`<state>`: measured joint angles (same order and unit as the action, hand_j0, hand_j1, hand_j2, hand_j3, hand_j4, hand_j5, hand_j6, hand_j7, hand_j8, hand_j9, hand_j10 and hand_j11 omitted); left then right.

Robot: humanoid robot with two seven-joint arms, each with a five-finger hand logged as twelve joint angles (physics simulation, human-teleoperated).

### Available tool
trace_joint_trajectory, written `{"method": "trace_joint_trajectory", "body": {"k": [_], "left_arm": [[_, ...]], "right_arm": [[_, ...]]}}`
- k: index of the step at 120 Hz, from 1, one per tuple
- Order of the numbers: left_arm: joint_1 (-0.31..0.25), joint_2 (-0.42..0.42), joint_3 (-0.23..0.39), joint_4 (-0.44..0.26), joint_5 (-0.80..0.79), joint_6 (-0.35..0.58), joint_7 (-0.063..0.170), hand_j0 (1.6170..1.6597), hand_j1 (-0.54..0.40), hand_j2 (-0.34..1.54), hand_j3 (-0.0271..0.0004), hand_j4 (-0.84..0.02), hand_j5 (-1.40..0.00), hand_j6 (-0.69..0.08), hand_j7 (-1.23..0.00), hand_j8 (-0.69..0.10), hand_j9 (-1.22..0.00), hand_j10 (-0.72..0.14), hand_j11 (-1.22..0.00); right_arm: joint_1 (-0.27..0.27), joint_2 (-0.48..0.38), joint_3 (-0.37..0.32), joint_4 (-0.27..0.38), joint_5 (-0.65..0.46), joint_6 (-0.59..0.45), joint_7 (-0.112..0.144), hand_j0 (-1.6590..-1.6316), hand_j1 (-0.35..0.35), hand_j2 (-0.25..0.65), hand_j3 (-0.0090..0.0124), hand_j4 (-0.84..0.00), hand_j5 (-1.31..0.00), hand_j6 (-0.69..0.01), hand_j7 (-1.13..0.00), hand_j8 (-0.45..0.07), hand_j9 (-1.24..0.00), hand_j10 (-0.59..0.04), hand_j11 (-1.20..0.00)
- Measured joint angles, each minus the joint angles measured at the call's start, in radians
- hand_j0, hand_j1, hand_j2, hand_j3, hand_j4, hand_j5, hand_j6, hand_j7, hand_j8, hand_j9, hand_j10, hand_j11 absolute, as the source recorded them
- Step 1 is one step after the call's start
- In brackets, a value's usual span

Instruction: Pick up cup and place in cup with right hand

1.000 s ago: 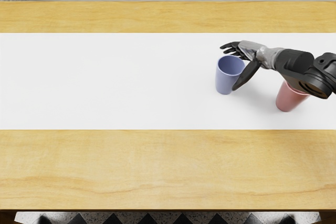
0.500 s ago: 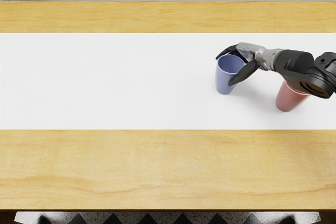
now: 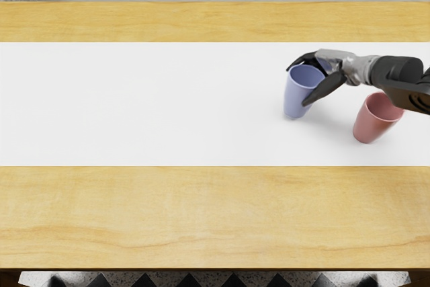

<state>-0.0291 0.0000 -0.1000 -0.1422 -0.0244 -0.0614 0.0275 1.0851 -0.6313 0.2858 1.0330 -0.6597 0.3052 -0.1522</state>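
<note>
Gripping the tall, tapered blue cup [image 3: 295, 97] of smooth, plastic-looking material in the black-and-grey mechanical right hand [image 3: 332, 65], probably to bring it to the matching tapered pink cup [image 3: 369, 124]. Closed only part way, to about the blue cup's width, with dark fingers [image 3: 306, 56] bent round the far side by the rim and the long thumb [image 3: 325, 88] laid along the near side, so as to pinch from both sides. Held high on the wall, presumably to leave the narrow lower part free for sliding into the other mouth. Kept nearly upright, likely for the base to lead going in.

Cannot tell from this view about any gap between that base and the smooth white strip [image 3: 148, 105] across the pale wooden table [image 3: 201, 213]; seems an early stage of the lift. Nearby on the strip, the pink cup, mouth up and ready to receive, partly covered by the dark right forearm [image 3: 398, 72].

Needs raising clear of the pink rim next, then shifting across and centring before lowering. Could go wrong by sweeping the forearm into the pink cup.
</note>
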Motion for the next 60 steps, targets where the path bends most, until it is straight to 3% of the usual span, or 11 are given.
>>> {"method": "trace_joint_trajectory", "body": {"k": [33, 60], "left_arm": [[0.0, 0.0, 0.0, 0.0, 0.0, 0.0, 0.0, 1.6581, 0.337, 0.0, -0.0001, -0.01, -0.01, -0.01, -0.01, -0.01, -0.01, -0.01, -0.01], [0.0, 0.0, 0.0, 0.0, 0.0, 0.0, 0.0, 1.6581, 0.337, 0.0, -0.0001, -0.01, -0.01, -0.01, -0.01, -0.01, -0.01, -0.01, -0.01]], "right_arm": [[0.045, -0.187, 0.024, 0.044, 0.169, 0.205, -0.003, -1.6546, 0.206, 0.129, 0.0001, -0.287, -0.74, -0.198, -0.69, -0.144, -0.72, -0.232, -0.73], [0.068, -0.347, 0.025, 0.093, 0.251, 0.293, -0.01, -1.6544, 0.202, 0.126, -0.0004, -0.292, -0.74, -0.212, -0.69, -0.149, -0.72, -0.242, -0.73]]}}
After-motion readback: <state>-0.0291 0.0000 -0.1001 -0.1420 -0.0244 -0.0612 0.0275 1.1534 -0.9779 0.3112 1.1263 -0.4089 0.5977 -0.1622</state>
